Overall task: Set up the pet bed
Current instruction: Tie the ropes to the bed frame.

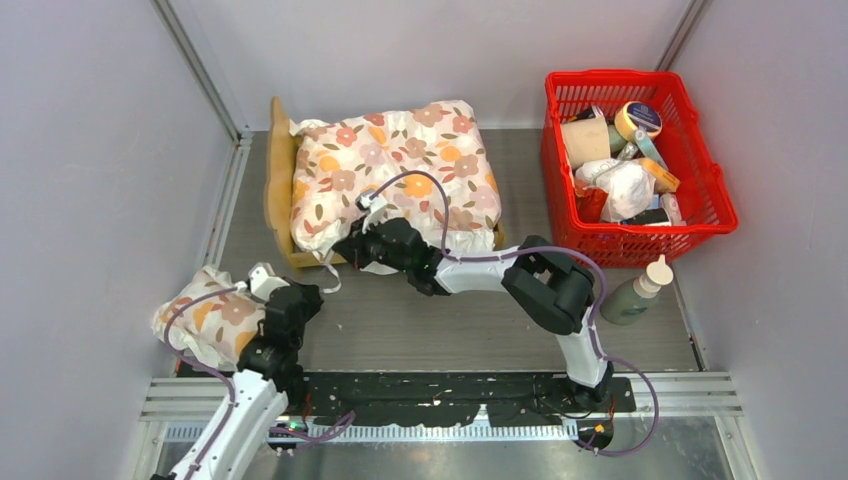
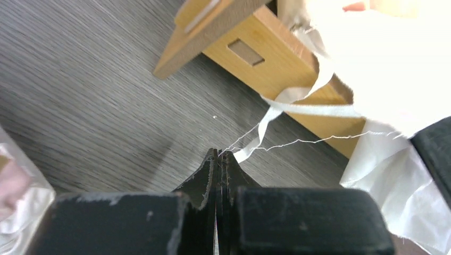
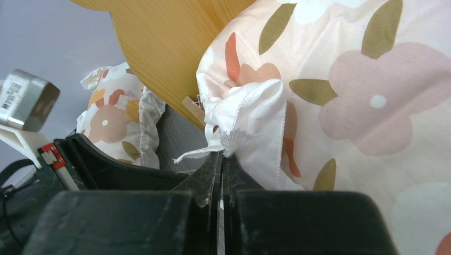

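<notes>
The pet bed (image 1: pixel 279 170) stands at the back centre-left, its wooden headboard to the left. A white floral cushion (image 1: pixel 400 165) covers its sleeping surface. My right gripper (image 1: pixel 347 248) is shut on the cushion's front-left corner; in the right wrist view the bunched white fabric and tie (image 3: pixel 239 133) sit at the shut tips (image 3: pixel 222 155), with the headboard (image 3: pixel 159 48) behind. My left gripper (image 1: pixel 312 292) is shut just in front of the bed's near corner. In the left wrist view its tips (image 2: pixel 220 154) touch the end of a white tie strap (image 2: pixel 298 106) below the wood rail (image 2: pixel 276 58).
A small floral pillow (image 1: pixel 205 322) lies at the near left beside the left arm. A red plastic basket (image 1: pixel 640 245) full of items stands at the back right. A green bottle with a white cap (image 1: pixel 638 292) stands in front of it. Grey walls close both sides.
</notes>
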### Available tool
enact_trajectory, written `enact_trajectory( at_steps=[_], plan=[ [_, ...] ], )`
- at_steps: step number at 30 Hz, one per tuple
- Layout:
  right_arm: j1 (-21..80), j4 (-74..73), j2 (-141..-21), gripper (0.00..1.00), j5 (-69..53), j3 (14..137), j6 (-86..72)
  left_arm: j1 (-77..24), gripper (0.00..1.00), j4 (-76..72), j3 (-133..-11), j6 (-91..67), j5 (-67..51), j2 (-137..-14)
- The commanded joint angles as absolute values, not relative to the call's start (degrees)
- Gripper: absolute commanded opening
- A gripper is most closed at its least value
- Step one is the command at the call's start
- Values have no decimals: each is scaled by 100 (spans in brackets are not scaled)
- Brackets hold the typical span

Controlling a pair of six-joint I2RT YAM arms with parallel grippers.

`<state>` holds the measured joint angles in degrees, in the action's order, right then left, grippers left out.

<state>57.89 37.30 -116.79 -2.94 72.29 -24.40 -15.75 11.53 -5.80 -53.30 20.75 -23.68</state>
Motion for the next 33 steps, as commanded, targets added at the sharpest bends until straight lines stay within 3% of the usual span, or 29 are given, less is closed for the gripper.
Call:
enact_trajectory(
  at_steps=[1, 11, 15, 18, 20, 33],
  plan=[
    [5774, 4137, -11226, 7, -257, 7012, -2511, -1582, 0, 1518, -1084, -5131, 2761, -2231],
    [5770, 4314, -11191, 11, -314, 6753, -2542, -1565, 0, 1871, -1654, -4435, 3134, -1991],
    [5775, 4375, -11189, 11, -370, 6735, -2562, -1564, 0, 1508, -1492, -4326, 2443, -2191],
    [5779, 4344, -11180, 11, -364, 6792, -2572, -1564, 35, 1406, -1318, -4550, 1715, -2467],
    [5775, 4298, -11180, 11, -353, 6819, -2537, -1564, 46, 1363, -1280, -4560, 1300, -2645],
    [5774, 4345, -11180, 7, -377, 6884, -2548, -1564, 52, 914, -1480, -4520, 1097, -4465]
  ],
)
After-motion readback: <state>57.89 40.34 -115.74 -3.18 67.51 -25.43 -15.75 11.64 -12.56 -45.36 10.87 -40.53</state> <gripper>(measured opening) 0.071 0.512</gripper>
